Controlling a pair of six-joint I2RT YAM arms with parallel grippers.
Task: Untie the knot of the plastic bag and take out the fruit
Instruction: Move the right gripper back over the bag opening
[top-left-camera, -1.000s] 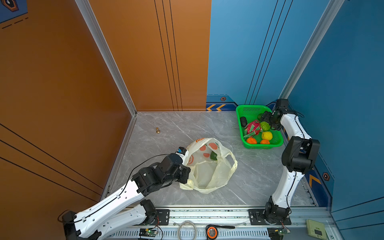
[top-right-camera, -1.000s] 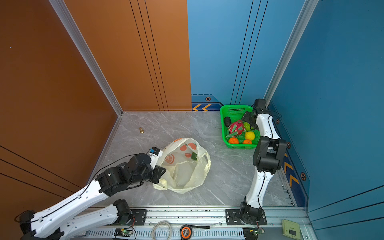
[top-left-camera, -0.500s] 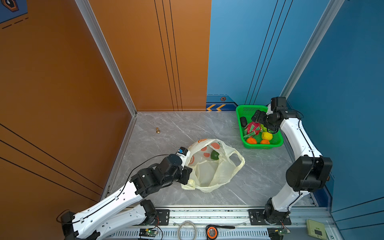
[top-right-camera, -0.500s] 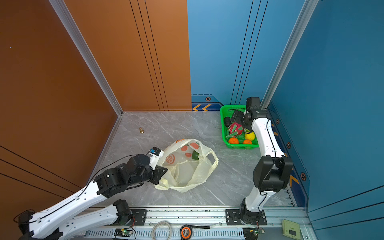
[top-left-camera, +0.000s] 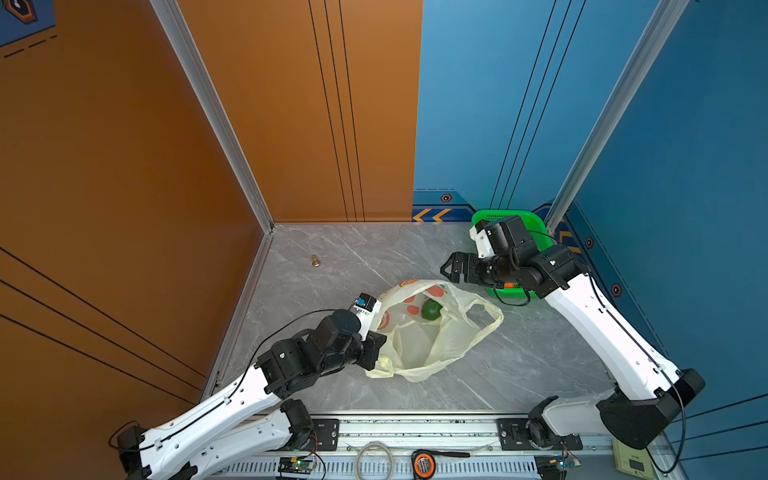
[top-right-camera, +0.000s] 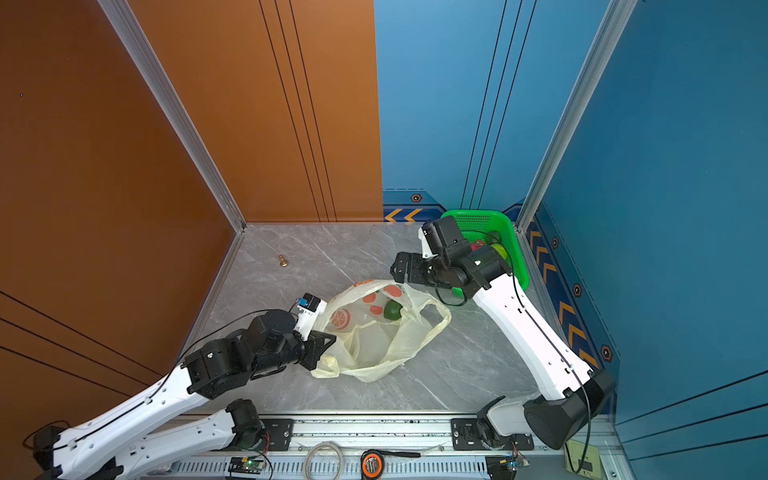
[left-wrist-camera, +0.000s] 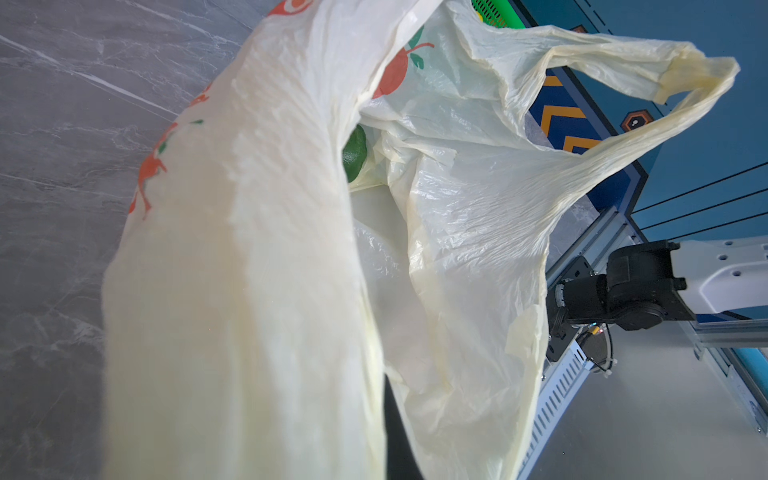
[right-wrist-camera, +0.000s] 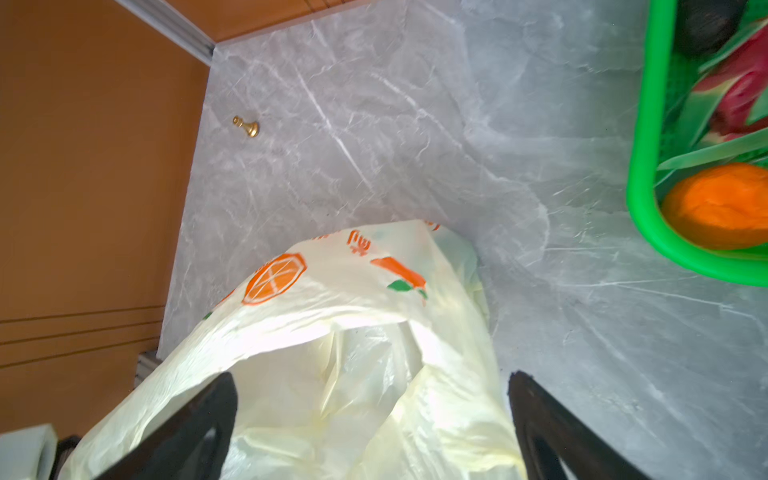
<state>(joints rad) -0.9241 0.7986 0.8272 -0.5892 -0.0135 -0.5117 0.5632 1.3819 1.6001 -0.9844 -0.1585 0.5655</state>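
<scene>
In plastic bag (top-left-camera: 436, 349), fruit (top-left-camera: 431, 309) half-hidden; left gripper (top-left-camera: 380, 348) clenched on it, tips buried; right gripper (top-left-camera: 449, 268) splayed

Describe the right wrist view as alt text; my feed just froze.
The right gripper, jaws wide open and empty, faces the open mouth of the pale yellow plastic bag on the grey marble table. Beyond the bag, a small brass figure stands near the orange wall; off to one side, the green basket holds an orange and a dragon fruit.

green basket (top-left-camera: 528, 216) back-right corner | brass figure (top-left-camera: 316, 261) near orange wall (top-left-camera: 124, 166)
</scene>
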